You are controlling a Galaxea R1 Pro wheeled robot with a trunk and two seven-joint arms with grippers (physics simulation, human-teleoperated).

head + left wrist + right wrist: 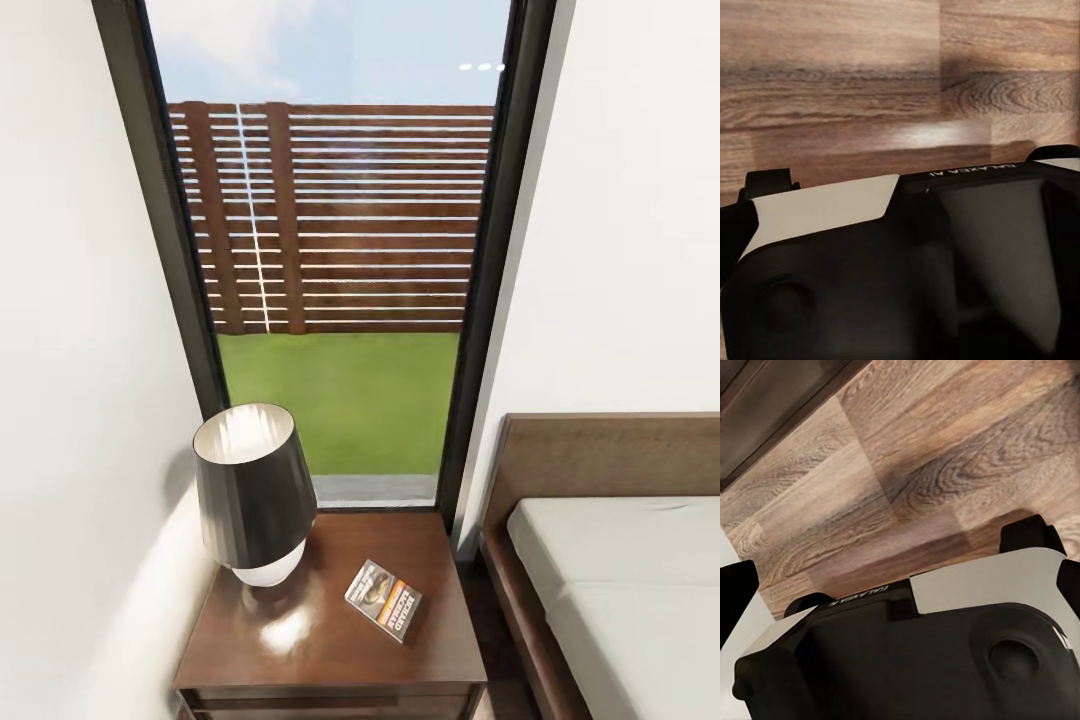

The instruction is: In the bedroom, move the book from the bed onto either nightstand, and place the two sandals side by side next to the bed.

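The book [384, 598], with its dark cover and orange-and-white title band, lies flat on the right half of the glossy dark brown nightstand [300, 650]. It rests beside the black-shaded, white-based lamp [252, 495]. The bed [620, 590], with its off-white mattress and brown headboard, stands right of the nightstand. The sandals are out of view. In the wrist views, my left gripper [900, 225] and right gripper [907, 592] hang low over the wood-plank floor and my own black-and-white base. Their dark fingers [736, 596] sit at the picture edges with nothing between them.
A tall dark-framed window [340, 300] behind the nightstand looks onto grass and a slatted fence. White walls [70, 400] flank it on both sides. A narrow strip of floor [480, 600] separates nightstand and bed. A dark wooden edge [765, 405] borders the floor [945, 457].
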